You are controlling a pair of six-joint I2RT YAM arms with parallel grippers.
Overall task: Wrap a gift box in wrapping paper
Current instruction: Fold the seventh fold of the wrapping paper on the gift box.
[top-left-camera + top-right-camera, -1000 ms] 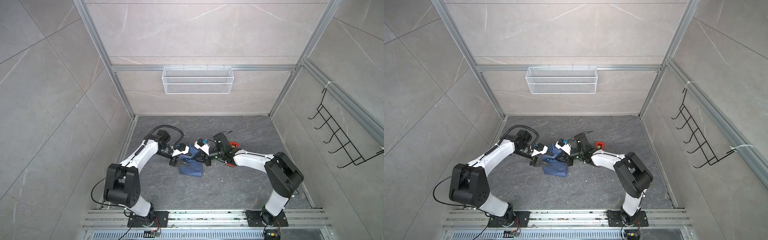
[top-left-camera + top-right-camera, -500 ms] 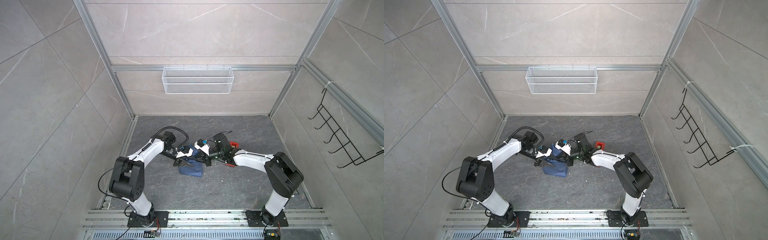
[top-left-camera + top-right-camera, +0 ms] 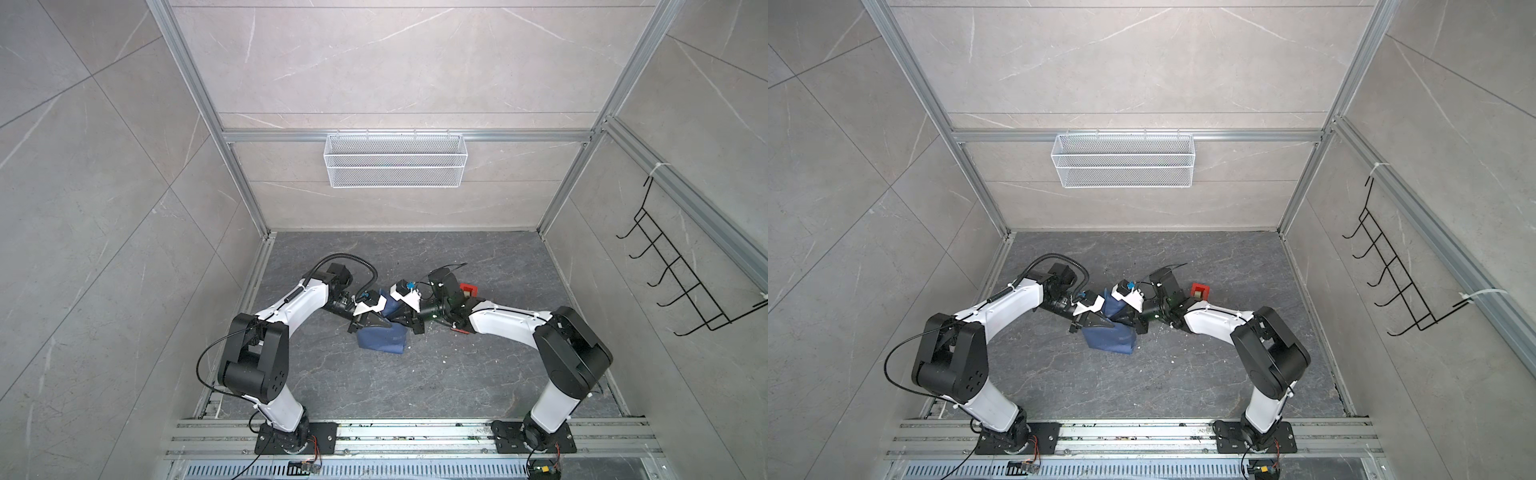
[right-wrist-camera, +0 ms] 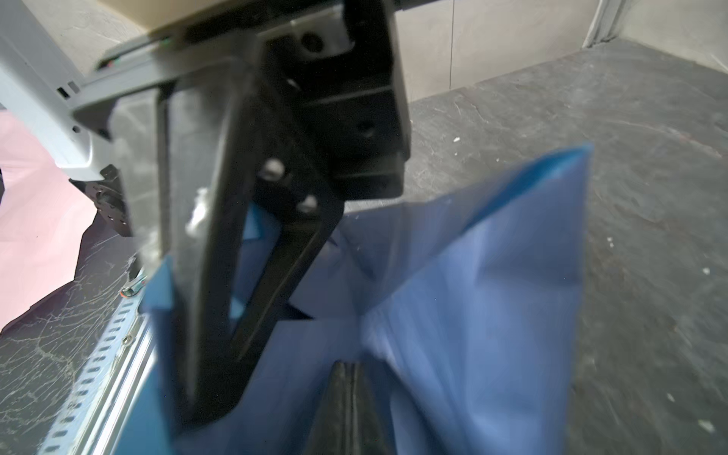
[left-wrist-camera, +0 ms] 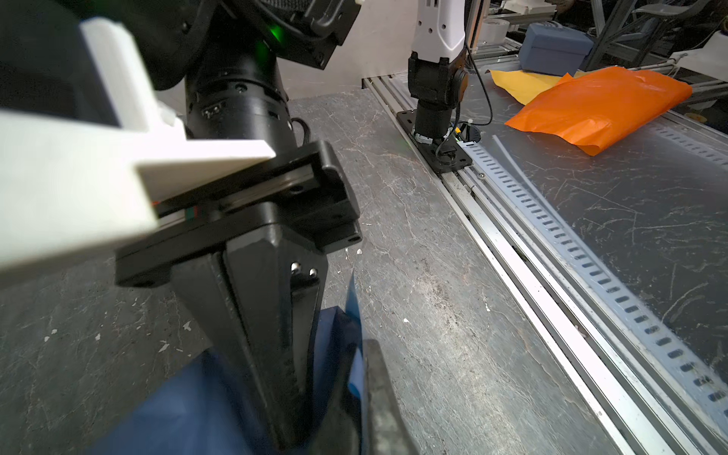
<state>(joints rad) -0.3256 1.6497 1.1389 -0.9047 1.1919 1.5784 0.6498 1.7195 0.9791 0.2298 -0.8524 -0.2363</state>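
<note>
Left jaws and right jaws are both pressed together, each nipping a raised fold of the creased blue wrapping paper sheet [image 3: 381,338]. It's bundled on the dark grey stone-look bench [image 3: 457,374] between the arms, the small dark gift box hidden, presumably inside! Risk from here, I'd say, is a tug-of-war: pull apart too hard and that thin sheet tears, or slips one pinch and the folds spring open.

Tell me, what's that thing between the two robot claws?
Blue wrapping paper. A bunched-up fold of it stands between the left gripper and the right gripper. It shows in both top views.
</note>
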